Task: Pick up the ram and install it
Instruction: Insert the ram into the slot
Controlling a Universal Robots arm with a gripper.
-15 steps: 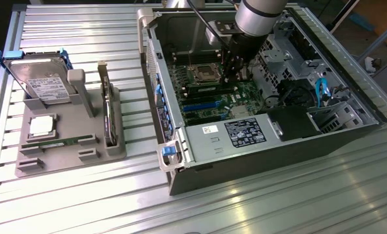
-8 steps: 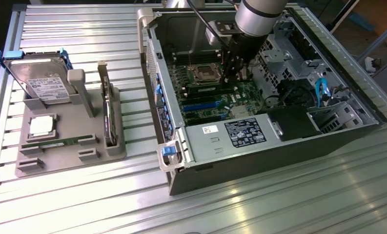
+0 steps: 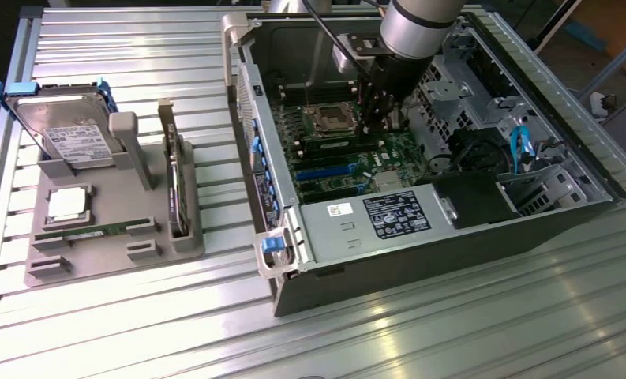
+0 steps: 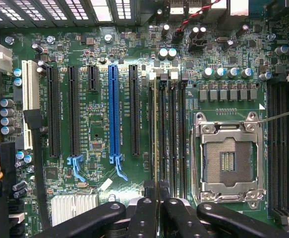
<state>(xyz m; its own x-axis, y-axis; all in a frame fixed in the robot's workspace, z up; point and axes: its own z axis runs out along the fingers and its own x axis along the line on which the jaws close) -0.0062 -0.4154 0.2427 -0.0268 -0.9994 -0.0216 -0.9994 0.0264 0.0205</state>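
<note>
Jaws clamp the ram (image 4: pixel 156 129) edge-on, its long axis running along the empty memory slots (image 4: pixel 173 129) just beside the open processor socket (image 4: pixel 228 161).

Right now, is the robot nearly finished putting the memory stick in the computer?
Nearly. Done: the ram is picked up and is inside the computer case. In hand: the gripper is shut on it, holding it edge-on along the memory slots beside the empty processor socket. Left: I can't tell whether it is pushed fully in yet. A twin stick lies on the tray.
</note>
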